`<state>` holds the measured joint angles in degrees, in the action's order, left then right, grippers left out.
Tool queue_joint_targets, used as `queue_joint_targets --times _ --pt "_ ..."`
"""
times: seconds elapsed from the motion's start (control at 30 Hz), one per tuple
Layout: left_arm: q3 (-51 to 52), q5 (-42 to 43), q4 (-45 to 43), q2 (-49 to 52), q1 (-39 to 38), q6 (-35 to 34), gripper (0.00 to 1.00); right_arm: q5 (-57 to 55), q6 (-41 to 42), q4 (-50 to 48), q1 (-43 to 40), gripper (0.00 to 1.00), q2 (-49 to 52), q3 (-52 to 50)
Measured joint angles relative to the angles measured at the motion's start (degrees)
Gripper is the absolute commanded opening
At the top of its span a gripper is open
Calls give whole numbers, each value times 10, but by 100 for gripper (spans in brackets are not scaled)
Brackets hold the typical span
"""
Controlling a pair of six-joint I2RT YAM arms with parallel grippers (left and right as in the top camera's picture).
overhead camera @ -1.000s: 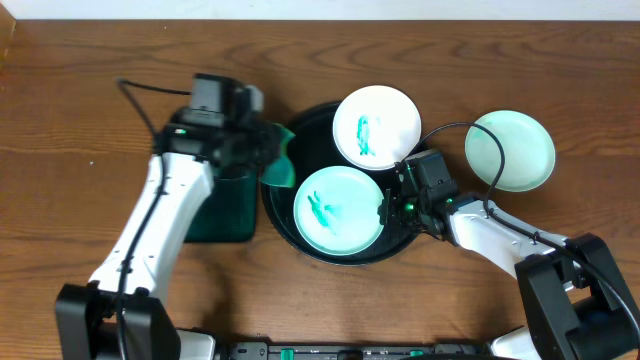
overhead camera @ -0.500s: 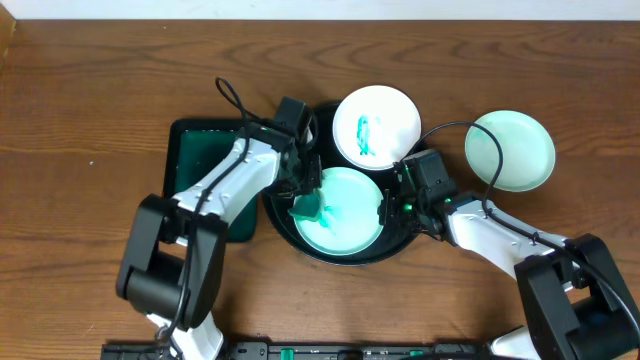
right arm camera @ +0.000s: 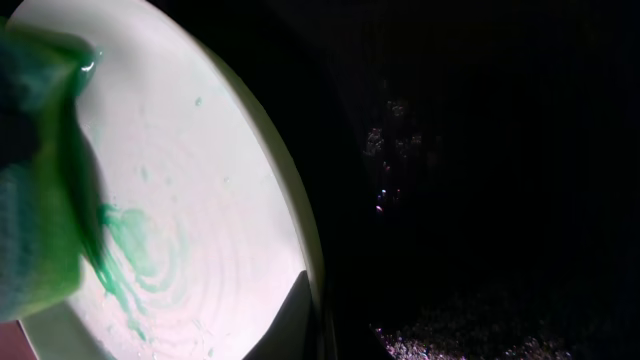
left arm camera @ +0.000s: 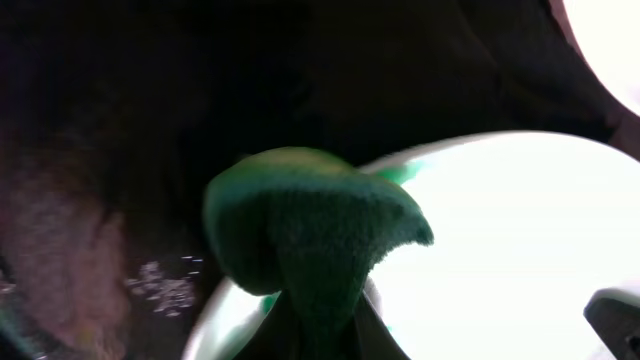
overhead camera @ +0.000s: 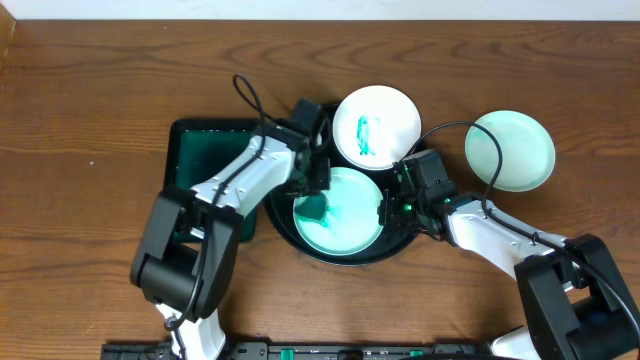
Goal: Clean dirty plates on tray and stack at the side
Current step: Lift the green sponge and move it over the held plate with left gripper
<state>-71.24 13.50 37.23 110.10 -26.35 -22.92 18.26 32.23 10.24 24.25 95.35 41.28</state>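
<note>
On the round black tray (overhead camera: 345,258), the smeared white plate (overhead camera: 352,222) at 6 o'clock is clamped at its 3 o'clock rim by the right gripper (overhead camera: 390,208). A green sponge (overhead camera: 311,211) is pinched by the left gripper (overhead camera: 315,198). In the left wrist view, the sponge (left arm camera: 310,225) is pressed on the plate's edge. In the right wrist view, teal smears are seen beside it.

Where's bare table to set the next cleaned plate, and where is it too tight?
Free: wood right of the pale plate, and the wide stretch left of the green tray. Crowded: the black tray, where left tool and right tool meet at the front plate; a cable loops between tray and pale plate.
</note>
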Motion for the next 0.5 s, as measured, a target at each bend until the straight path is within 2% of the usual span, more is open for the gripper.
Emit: queue_joint_targets --times 0.2,0.37,0.5 --pt "0 -7 -21 8 -51 -16 7 0 0 0 0 1 0 0" --pt "3 49 -66 14 -99 -39 7 0 0 2 0 1 0 1" --pt "4 77 -75 18 -99 -55 7 0 0 3 0 1 0 2"
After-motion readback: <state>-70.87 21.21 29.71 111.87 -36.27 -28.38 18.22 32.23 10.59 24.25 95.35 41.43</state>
